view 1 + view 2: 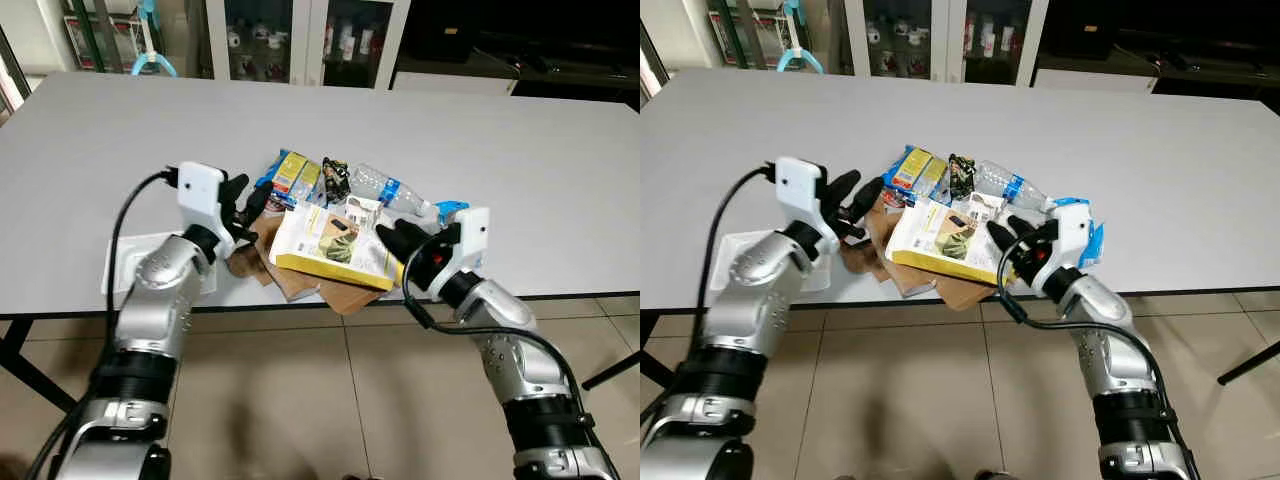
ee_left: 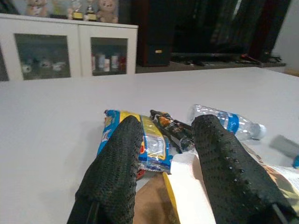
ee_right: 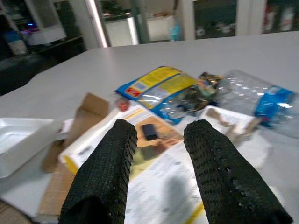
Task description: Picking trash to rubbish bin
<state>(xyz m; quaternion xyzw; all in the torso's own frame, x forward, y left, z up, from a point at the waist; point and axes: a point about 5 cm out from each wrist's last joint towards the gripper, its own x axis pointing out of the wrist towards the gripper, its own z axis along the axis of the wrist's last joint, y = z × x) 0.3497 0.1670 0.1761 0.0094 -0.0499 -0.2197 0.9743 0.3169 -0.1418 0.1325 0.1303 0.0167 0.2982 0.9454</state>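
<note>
A heap of trash lies near the front edge of the white table [image 1: 120, 130]: a yellow-edged white box [image 1: 332, 246] on brown cardboard [image 1: 300, 278], a blue and yellow snack bag [image 1: 290, 175], a dark crumpled wrapper [image 1: 335, 180] and a clear plastic bottle [image 1: 385, 187] with a blue label. My left gripper [image 1: 246, 205] is open at the heap's left side, fingers [image 2: 117, 172] over the cardboard, pointing at the snack bag [image 2: 140, 140]. My right gripper [image 1: 400, 240] is open at the box's right edge, its fingers [image 3: 105, 172] above the box [image 3: 159, 168].
A white shallow tray [image 1: 128, 262] sits on the table beneath my left arm. Glass-door cabinets [image 1: 300, 40] stand beyond the far edge. Tiled floor [image 1: 330, 400] lies below the table's front edge. A blue wrapper [image 1: 452, 208] lies beside my right gripper.
</note>
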